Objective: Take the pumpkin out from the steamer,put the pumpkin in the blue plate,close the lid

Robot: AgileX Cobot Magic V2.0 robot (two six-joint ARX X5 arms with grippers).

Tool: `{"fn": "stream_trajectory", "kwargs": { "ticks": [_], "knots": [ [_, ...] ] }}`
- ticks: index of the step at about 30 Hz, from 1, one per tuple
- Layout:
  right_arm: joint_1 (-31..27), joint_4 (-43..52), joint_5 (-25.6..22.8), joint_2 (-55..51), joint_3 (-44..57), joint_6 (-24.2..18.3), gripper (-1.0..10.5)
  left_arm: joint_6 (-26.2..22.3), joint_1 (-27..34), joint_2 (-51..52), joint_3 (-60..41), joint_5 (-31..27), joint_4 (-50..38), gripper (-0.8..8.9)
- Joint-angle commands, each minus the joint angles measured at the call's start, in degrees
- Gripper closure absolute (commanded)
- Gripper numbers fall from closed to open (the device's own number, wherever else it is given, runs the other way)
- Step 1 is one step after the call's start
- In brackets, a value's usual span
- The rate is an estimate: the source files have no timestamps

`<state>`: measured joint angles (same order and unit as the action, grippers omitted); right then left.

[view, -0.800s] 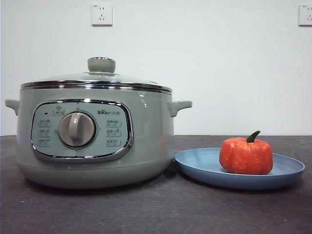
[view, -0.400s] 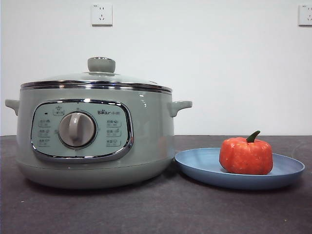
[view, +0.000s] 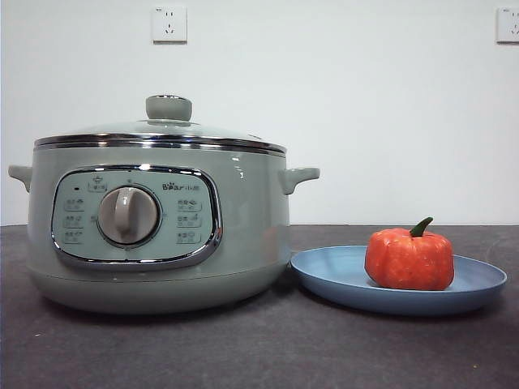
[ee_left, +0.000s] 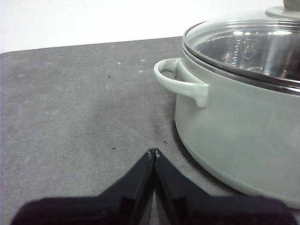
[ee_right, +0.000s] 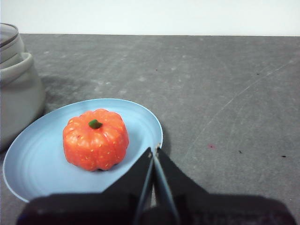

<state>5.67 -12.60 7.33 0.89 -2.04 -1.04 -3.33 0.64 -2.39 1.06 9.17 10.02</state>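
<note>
Nothing has moved since the earlier frames: pot, plate and pumpkin sit exactly where they were a second ago. Nearest in the front view, the dark grey desk [view: 259, 348] runs bare across the foreground. On it, to the left, stands the steamer [view: 158, 235], its dial facing the camera, with the lid [view: 162, 134] seated flat on its rim and the green knob on top. Just beside the steamer's base lies the blue plate [view: 397, 284]; whether the two touch is hard to tell from this low angle. The pumpkin [view: 409, 258] sits upright on the plate, stem up, toward the side away from the steamer. Behind everything is a white wall with two sockets [view: 169, 24].

The left end effector [ee_left: 153, 154] hangs low over the desk with its jaws pressed together, empty, near the steamer's side handle [ee_left: 180, 82] but clear of it. The right end effector [ee_right: 153, 152] also has its jaws together and empty, short of the plate, on its near side and not touching it.
</note>
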Motion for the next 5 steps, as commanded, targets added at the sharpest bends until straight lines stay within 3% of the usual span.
{"fn": "stream_trajectory", "kwargs": {
  "ticks": [1, 5],
  "knots": [
    [0.02, -0.33, -0.20, -0.13, 0.50, 0.52, 9.6, 0.57, 0.22, 0.13, -0.72, -0.09, 0.31, 8.16],
    [0.02, -0.33, -0.20, -0.13, 0.50, 0.55, 9.6, 0.59, 0.22, 0.13, -0.72, -0.09, 0.31, 8.17]
  ]
}}
